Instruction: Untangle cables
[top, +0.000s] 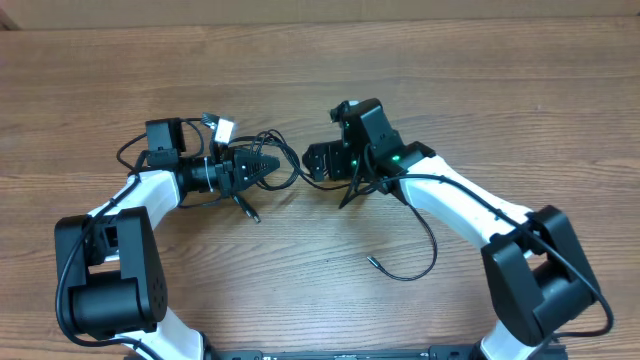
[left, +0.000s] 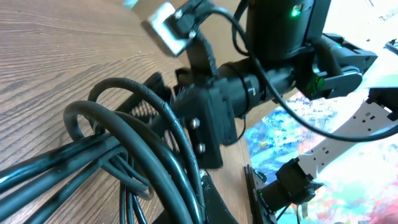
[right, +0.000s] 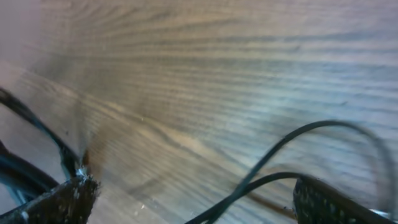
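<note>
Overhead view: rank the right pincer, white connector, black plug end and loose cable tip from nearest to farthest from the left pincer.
1. Right pincer, just right of the left pincer.
2. White connector, up-left, and black plug end, below: too close to call.
3. Loose cable tip, far lower right.

- No text, brand, number or sign can be read in any of the three views.
- The white plug end (left: 165, 32) is blurred; no marking is made out on it.
</note>
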